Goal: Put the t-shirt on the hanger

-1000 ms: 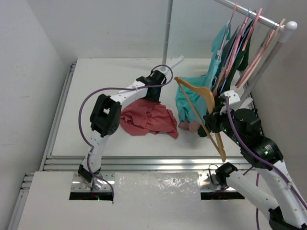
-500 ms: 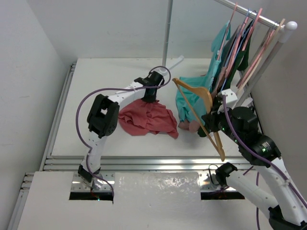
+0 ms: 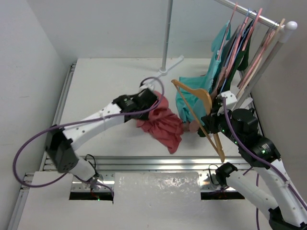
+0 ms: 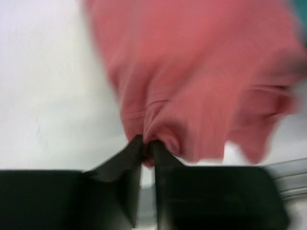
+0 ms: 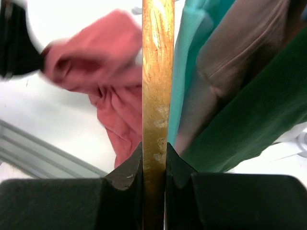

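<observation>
The left gripper [image 4: 147, 143] pinches only a small fold of t-shirt [image 4: 192, 72], which may slip free before reaching the hanger [image 5: 157, 72] clamped in the right gripper [image 5: 154, 155]

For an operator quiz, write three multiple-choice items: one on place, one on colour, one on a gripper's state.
1. In the top view, the t-shirt lies: A left of the hanger; B right of it; C draped over it.
2. The hanger is: A pink; B light-brown wood; C black.
3. The left gripper is: A open; B shut on the t-shirt; C shut on the hanger.
A: the coral cloth sits leftward. B: bare wood shows in the right gripper. B: the left fingers pinch coral fabric.
</observation>
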Robot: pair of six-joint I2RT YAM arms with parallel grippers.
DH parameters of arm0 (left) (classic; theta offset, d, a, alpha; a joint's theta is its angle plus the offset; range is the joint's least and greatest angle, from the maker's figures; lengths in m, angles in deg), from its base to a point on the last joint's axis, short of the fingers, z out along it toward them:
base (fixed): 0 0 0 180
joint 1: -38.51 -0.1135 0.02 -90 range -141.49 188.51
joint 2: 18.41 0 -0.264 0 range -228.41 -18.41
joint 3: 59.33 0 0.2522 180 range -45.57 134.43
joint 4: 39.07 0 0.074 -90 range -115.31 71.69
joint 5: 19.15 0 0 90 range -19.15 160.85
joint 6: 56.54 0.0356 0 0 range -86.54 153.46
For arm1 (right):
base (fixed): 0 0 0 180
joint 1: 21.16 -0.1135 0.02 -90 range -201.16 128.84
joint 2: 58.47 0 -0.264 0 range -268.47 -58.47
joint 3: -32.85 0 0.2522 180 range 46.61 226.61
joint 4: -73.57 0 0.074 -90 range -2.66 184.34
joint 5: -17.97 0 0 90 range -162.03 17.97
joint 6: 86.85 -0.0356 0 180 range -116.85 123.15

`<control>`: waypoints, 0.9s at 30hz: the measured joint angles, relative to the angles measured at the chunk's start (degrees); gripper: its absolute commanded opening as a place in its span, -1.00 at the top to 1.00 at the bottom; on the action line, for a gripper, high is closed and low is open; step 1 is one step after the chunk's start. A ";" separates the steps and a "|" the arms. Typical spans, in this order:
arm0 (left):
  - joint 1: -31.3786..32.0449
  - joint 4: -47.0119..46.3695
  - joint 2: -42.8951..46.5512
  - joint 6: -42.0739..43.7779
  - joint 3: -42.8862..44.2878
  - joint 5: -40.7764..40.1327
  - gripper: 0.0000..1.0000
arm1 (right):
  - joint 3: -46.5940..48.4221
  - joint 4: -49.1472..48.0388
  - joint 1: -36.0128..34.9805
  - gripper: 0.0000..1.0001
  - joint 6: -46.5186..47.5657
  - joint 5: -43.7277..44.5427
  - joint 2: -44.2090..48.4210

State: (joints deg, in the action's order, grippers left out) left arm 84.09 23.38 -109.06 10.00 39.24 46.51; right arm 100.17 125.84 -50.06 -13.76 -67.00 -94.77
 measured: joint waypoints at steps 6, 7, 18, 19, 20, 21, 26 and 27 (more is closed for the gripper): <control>-1.75 10.08 11.43 -6.88 -20.59 -3.21 0.18 | -2.38 -0.79 0.00 1.00 -0.04 -2.64 1.07; -2.12 11.23 12.11 -7.43 -21.70 -3.63 0.03 | -2.71 -0.94 0.00 1.00 -0.04 -3.08 1.05; 2.91 4.31 12.61 -8.46 -22.16 -0.72 -0.06 | -3.23 -0.70 0.00 1.00 0.28 -6.80 0.39; 4.79 2.34 12.59 -8.48 -22.40 -0.70 -0.06 | -3.23 -0.70 0.00 1.00 0.31 -6.80 0.35; 6.43 -0.17 12.59 -8.50 -23.04 -0.55 -0.06 | -3.23 -0.70 0.00 1.00 0.35 -6.78 0.33; 7.67 -2.64 12.59 -8.44 -23.96 -0.46 -0.05 | -3.23 -0.70 0.00 1.00 0.42 -6.78 0.28; 12.70 -14.03 8.90 -9.05 -30.84 -3.13 0.03 | -3.23 -0.70 0.00 1.00 0.46 -6.58 0.26; 13.07 -15.85 7.06 -9.22 -31.76 -4.72 0.03 | -3.23 -0.70 0.00 1.00 0.46 -6.56 0.26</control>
State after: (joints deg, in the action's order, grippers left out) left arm 97.16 7.53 -102.00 0.78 7.49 41.79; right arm 96.94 125.14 -50.06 -13.30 -73.55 -94.51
